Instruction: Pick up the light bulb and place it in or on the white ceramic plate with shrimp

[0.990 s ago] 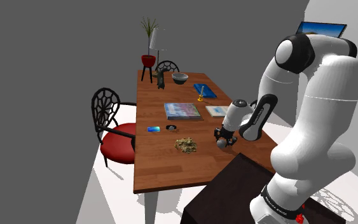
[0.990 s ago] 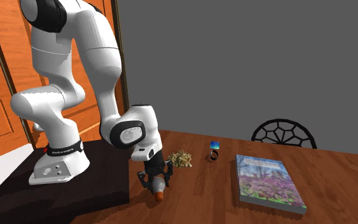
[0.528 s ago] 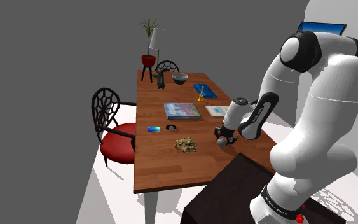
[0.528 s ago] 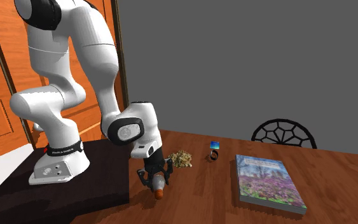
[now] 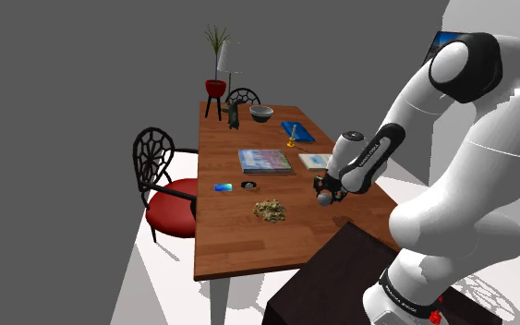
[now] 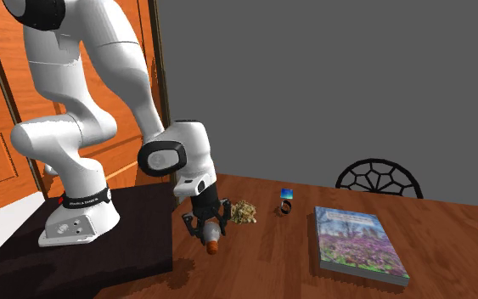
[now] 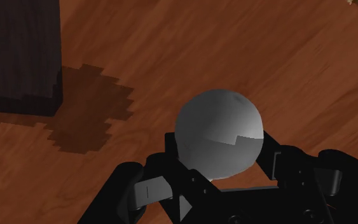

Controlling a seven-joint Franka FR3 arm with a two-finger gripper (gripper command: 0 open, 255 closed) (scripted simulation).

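Now, your gripper (image 7: 220, 167) is clamped on the grey light bulb (image 7: 219, 130), hanging above the wooden table (image 5: 235, 240). Carry it level toward the shrimp plate (image 5: 269, 210), at nine o'clock of it in the shoulder view; bare tabletop lies between, the dark stand (image 5: 341, 277) near at five o'clock.

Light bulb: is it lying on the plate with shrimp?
No, the end effector clasps the light bulb, apart from the plate.

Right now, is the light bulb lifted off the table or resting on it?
Lifted: the gripper clasps the light bulb, which hangs clear of the table in the second exterior view.
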